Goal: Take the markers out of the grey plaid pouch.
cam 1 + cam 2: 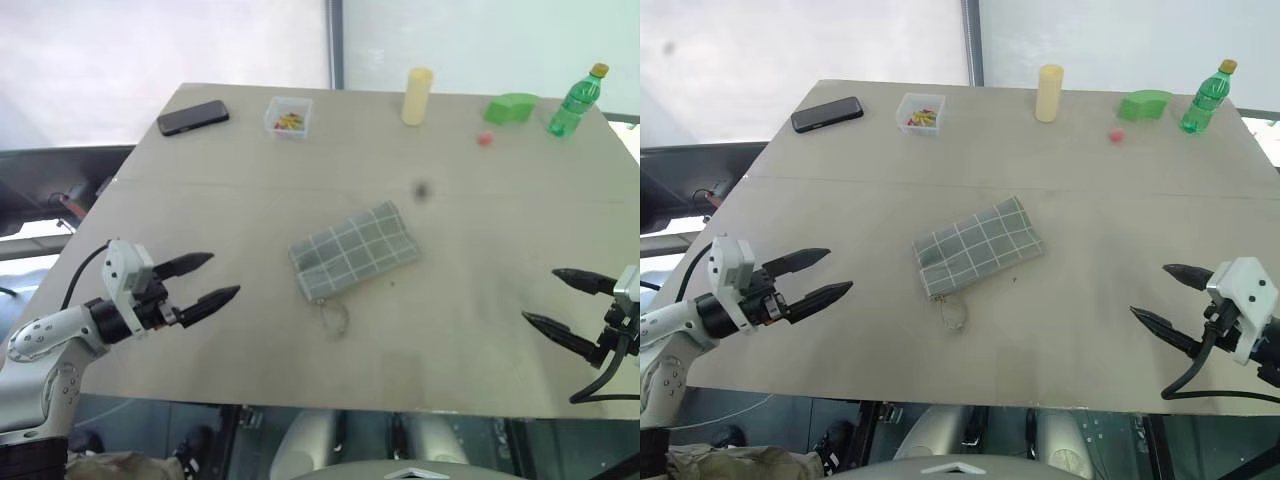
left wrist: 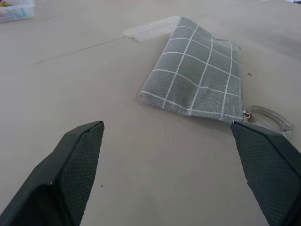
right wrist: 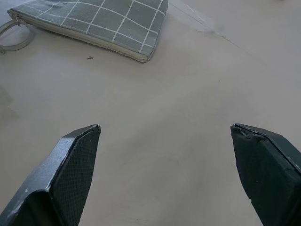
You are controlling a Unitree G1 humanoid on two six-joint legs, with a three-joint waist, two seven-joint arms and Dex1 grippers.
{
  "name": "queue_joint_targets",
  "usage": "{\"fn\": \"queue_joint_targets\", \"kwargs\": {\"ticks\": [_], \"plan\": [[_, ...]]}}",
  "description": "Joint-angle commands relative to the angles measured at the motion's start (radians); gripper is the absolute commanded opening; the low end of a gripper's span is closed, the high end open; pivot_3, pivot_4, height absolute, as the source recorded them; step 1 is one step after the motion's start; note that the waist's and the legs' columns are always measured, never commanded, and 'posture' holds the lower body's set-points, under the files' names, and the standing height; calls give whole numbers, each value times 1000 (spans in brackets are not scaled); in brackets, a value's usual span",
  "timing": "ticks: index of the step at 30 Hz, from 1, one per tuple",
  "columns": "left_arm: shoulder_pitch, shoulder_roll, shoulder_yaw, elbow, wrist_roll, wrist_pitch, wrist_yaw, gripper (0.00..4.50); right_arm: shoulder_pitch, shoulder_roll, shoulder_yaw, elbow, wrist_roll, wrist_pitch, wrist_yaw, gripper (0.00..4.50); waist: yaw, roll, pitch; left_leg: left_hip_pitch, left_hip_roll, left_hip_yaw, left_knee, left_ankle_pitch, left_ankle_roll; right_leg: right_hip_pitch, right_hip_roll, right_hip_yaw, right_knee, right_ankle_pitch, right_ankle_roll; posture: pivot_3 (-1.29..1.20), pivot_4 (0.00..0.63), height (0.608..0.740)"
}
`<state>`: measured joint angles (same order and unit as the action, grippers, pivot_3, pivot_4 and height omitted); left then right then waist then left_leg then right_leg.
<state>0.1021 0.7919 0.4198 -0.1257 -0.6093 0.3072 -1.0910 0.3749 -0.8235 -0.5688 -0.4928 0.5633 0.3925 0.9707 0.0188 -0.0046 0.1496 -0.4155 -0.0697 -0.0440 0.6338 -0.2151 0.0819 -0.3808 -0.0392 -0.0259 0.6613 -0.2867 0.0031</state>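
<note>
**A:** Left eye view first, how far along is this?

**B:** Nothing done yet, by my reading. At lower left the left gripper (image 1: 211,279) hovers over the table (image 1: 150,200) with its two black tapered fingers spread wide and nothing between them. The grey plaid pouch (image 1: 354,250) lies flat in the middle of the frame, well apart from both grippers, and looks zipped. No markers can be seen, so I take them to be inside. Opening it and drawing them out is all left to do.

**A:** What is the pouch like?

**B:** Soft woven fabric, rectangular, grey with a pale grid, lying askew. The zipper runs along its lower edge, with a thin clear ring pull (image 1: 335,317) resting on the table just below its lower-left corner.

**A:** And the right side?

**B:** At lower right the right gripper (image 1: 553,299) is likewise released, fingers wide, holding nothing. The wrist views show textured finger pads (image 3: 70,174).

**A:** The tabletop?

**B:** Smooth, matte, beige, slightly scuffed.
</note>
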Motion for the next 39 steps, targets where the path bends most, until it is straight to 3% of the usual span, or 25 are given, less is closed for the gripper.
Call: {"fn": "queue_joint_targets", "kwargs": {"ticks": [1, 12, 16, 23, 28, 34, 39], "plan": [[-4, 9, 16, -10, 3, -7, 4, 4457, -30, -25, -25, -24, 25, 26, -11, 4500, 0, 0, 0, 0, 0, 0, 0, 0, 0, 0, 0, 0, 0, 0, 0, 0, 150, 740], [-60, -6, -6, -1, 0, 25, 51, 4457, -91, -11, 48, -45, 21, 63, -52, 4500, 2, 1, 1, 0, 2, 5, 0, -1, 1, 0, -1, 0, 0, 1, 1, 0, 150, 740], [-64, -10, -65, -8, 101, -85, 51, 4457, -104, -6, 75, -105, 60, 85, -55, 4500, 1, 1, 1, 1, 2, 6, 0, -1, 2, 0, -2, 0, 0, 1, 2, 0, 150, 740], [-154, 5, -214, 286, 475, -869, 9, 4457, -145, 4, 199, -240, 83, 54, -45, 4500, 4, 1, 1, 1, 3, 8, 0, -4, -1, -2, -3, 0, 0, 2, 1, 0, 150, 740], [-332, 3, -314, 575, 678, -1278, 111, 4457, -194, 11, 277, -260, 95, 31, -20, 4500, 15, 0, 1, -1, 3, 13, 0, -4, 0, -6, -7, -1, -1, 3, 3, 0, 150, 740], [-460, -40, -432, 761, 842, -1549, 254, 4457, -193, 18, 322, -278, 94, 8, -6, 4500, 22, 0, 1, -1, 3, 19, 1, -5, 9, -6, -10, -1, -3, 8, 11, 0, 150, 740], [-522, -88, -475, 836, 1047, -1620, 430, 4457, -136, 31, 316, -299, 79, -19, -19, 4500, 24, -1, 0, -1, 2, 19, 1, -6, 10, -5, -10, -1, -3, 9, 13, 0, 150, 740]]}}
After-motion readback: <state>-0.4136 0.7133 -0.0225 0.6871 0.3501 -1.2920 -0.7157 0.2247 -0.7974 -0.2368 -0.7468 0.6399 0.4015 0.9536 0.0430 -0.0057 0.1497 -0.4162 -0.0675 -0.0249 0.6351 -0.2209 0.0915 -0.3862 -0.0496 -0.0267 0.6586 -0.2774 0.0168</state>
